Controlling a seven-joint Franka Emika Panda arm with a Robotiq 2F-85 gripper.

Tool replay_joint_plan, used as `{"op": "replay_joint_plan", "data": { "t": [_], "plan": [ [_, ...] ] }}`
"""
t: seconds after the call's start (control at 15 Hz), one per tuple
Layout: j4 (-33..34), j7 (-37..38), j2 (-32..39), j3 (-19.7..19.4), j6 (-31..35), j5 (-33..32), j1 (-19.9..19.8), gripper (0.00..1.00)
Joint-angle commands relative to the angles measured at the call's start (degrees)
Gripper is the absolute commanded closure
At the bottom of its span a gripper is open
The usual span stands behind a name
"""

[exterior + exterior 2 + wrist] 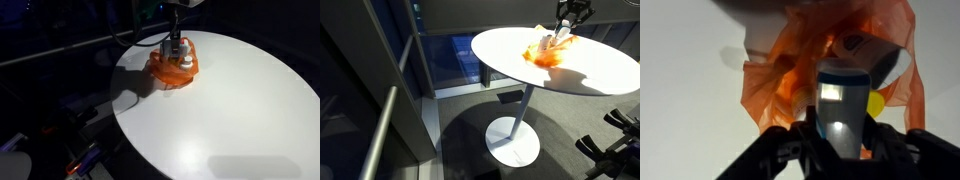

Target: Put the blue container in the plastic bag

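The arm (176, 10) comes down from above with its wrist near vertical, so the claw (177, 50) points straight down. In the wrist view its dark fingers (780, 155) rise from the lower edge, the jaws pressed against the container (845, 100) held between them.

Dim surroundings, glare on the white table (240, 110), blurred wrist view.
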Motion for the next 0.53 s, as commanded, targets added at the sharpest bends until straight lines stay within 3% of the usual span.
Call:
{"op": "replay_joint_plan", "data": {
  "t": [0.0,0.27,0.33,0.47],
  "plan": [
    [0.5,0.4,1.1,0.8,-1.9,2.9,-0.8,0.82],
    [1.1,-0.3,2.3,0.9,-2.4,4.9,-1.0,0.81],
    [1.1,-0.8,2.2,1.0,-2.5,5.3,-1.2,0.32],
    [1.2,-1.5,2.1,1.1,-3.0,6.3,-1.6,0.24]
  ]
}}
